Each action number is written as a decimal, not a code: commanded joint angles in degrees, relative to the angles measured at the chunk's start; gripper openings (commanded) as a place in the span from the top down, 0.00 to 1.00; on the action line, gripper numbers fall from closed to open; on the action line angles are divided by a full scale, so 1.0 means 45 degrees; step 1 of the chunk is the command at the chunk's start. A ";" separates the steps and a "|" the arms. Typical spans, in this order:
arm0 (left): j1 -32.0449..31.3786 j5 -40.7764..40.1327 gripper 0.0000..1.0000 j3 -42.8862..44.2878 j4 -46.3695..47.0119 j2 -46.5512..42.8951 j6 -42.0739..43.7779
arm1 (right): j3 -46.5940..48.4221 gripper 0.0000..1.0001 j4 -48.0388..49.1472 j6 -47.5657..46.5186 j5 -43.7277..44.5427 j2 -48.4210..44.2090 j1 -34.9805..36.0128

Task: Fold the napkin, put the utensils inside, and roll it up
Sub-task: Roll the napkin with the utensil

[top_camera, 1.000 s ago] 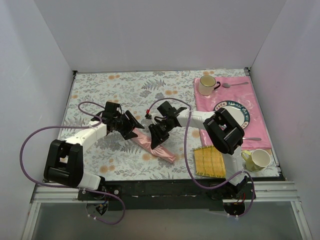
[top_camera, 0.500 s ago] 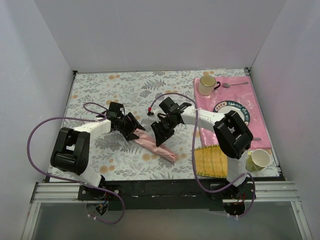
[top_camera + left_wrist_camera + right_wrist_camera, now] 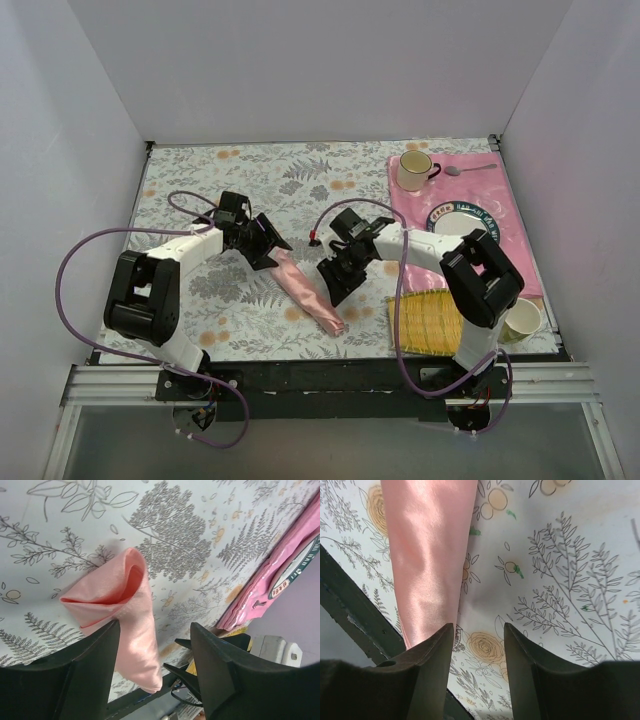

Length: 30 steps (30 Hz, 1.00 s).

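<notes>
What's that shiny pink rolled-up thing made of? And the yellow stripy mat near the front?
The rolled salmon-pink napkin looks like thin satin cloth: it gleams in long streaks and curls softly at its open end. The yellow ribbed mat looks like thin bamboo or straw slats laid side by side, going by its fine parallel lines, but it is too small to be sure.

Open desk point(image 3: 200, 180) lay left of and behind the rolled napkin point(image 3: 305, 290); placemat point(image 3: 415, 205), plate point(image 3: 462, 215), mug point(image 3: 412, 170) and bamboo mat point(image 3: 425, 325) crowded the right.
</notes>
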 commanded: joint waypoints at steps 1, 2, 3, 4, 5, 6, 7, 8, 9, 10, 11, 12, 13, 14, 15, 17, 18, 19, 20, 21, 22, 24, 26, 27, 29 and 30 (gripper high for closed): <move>-0.0025 -0.0321 0.41 0.1099 -0.0712 -0.0639 0.0145 | 0.1344 0.46 -0.0553 -0.0034 0.0556 -0.0915 0.0074; -0.0025 -0.0361 0.40 0.1177 -0.0887 -0.0758 0.0067 | 0.1461 0.46 -0.0534 0.0006 0.0401 -0.1070 0.0113; -0.0025 -0.0400 0.40 0.1236 -0.0928 -0.0855 -0.0011 | 0.1424 0.45 -0.0244 0.0335 0.0264 -0.1149 0.0191; -0.0006 -0.0361 0.40 0.1237 -0.0928 -0.0914 -0.0109 | 0.1366 0.45 -0.0086 0.0493 0.0108 -0.1169 0.0269; -0.0006 -0.0129 0.40 0.1198 -0.0754 -0.0973 -0.0322 | 0.1288 0.45 0.0031 0.0804 -0.0010 -0.1150 0.0366; -0.0006 0.0047 0.40 0.1120 -0.0598 -0.0954 -0.0440 | 0.1171 0.45 0.0110 0.0924 0.0028 -0.1111 0.0619; -0.0025 0.0185 0.40 0.1023 -0.0422 -0.0896 -0.0577 | 0.1092 0.45 0.0207 0.1021 0.0125 -0.1053 0.0756; -0.0006 0.0476 0.40 0.0713 -0.0034 -0.0760 -0.0830 | 0.1014 0.44 0.0228 0.1119 0.0281 -0.0975 0.0893; -0.0025 0.0556 0.40 0.0555 0.0086 -0.0701 -0.0987 | 0.0839 0.45 0.0267 0.1178 0.0456 -0.0974 0.1185; -0.0025 0.0634 0.41 0.0437 0.0261 -0.0623 -0.1104 | 0.0702 0.44 0.0402 0.1256 0.0632 -0.0993 0.1342; -0.0025 0.0674 0.40 0.0146 0.0399 -0.0564 -0.1144 | 0.0566 0.44 0.0481 0.1295 0.0904 -0.1052 0.1460; -0.0025 0.0616 0.40 0.0027 0.0574 -0.0447 -0.1203 | 0.0371 0.43 0.0617 0.1393 0.1101 -0.1110 0.1635; -0.0006 0.0538 0.40 -0.0110 0.0614 -0.0388 -0.1203 | -0.0018 0.43 0.0812 0.1432 0.1257 -0.1130 0.1714; -0.0006 0.0460 0.40 -0.0246 0.0653 -0.0330 -0.1107 | -0.0215 0.43 0.0852 0.1452 0.1433 -0.1092 0.1734; -0.0025 0.0305 0.40 -0.0325 0.0654 -0.0213 -0.0990 | -0.0352 0.43 0.0892 0.1491 0.1609 -0.1111 0.1792; -0.0006 0.0226 0.40 -0.0384 0.0615 -0.0076 -0.0794 | -0.0918 0.43 0.1183 0.1511 0.2134 -0.1266 0.1832; -0.0025 0.0012 0.41 -0.0404 0.0576 0.0118 -0.0696 | -0.1094 0.43 0.1243 0.1511 0.2370 -0.1306 0.1851; -0.0006 -0.0067 0.41 -0.0385 0.0518 0.0178 -0.0521 | -0.1347 0.43 0.1263 0.1511 0.2585 -0.1325 0.1890; -0.0006 -0.0184 0.41 -0.0326 0.0343 0.0256 -0.0404 | -0.1408 0.43 0.1263 0.1453 0.2838 -0.1287 0.1891; -0.0025 -0.0301 0.41 -0.0094 0.0225 0.0334 -0.0325 | -0.1447 0.43 0.1224 0.1375 0.2976 -0.1248 0.1929; -0.0006 -0.0476 0.41 0.0121 0.0069 0.0393 -0.0247 | -0.1428 0.43 0.1147 0.1239 0.3113 -0.1170 0.1949; -0.0025 -0.0672 0.41 0.0609 -0.0496 0.0374 -0.0227 | -0.1136 0.44 0.0778 0.1082 0.3504 -0.1188 0.2046; -0.0025 -0.1023 0.39 0.1663 -0.1429 0.0316 -0.0265 | -0.0592 0.44 0.0522 0.0983 0.3699 -0.1479 0.2144; -0.0025 -0.1141 0.39 0.2130 -0.1784 0.0296 -0.0285 | -0.0395 0.43 0.0308 0.0945 0.3739 -0.1598 0.2164; -0.0025 -0.1765 0.34 0.3361 -0.3164 0.0296 -0.0576 | 0.0345 0.43 0.0014 0.0925 0.4068 -0.1872 0.2338; -0.0025 -0.1999 0.32 0.3714 -0.3638 0.0277 -0.0714 | 0.0620 0.43 -0.0219 0.0925 0.4361 -0.1969 0.2456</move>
